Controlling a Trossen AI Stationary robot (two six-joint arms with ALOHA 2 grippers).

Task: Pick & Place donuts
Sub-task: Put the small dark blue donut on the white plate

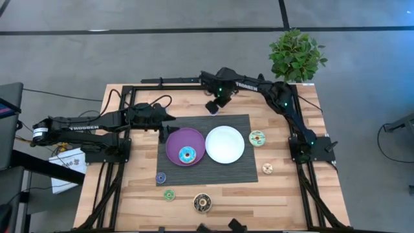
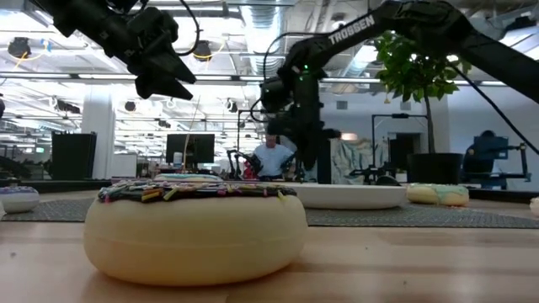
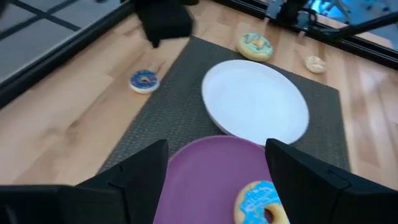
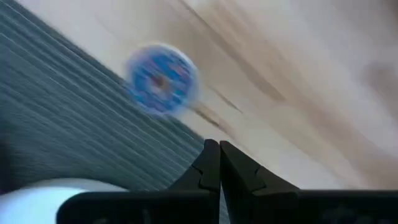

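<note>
Left claw (image 1: 169, 124): spread wide, empty, above purple plate's (image 1: 176, 144) edge.
Cyan-iced donut (image 1: 187, 155): on that plate, just past the claw.
Right claw (image 1: 214, 106): pinched closed, empty, behind white plate (image 1: 224, 144).

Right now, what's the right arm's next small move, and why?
Probably open the right gripper, then lower onto the blue donut: it is shut, and the donut lies on the table just ahead. The left gripper hangs open over the purple plate.
</note>
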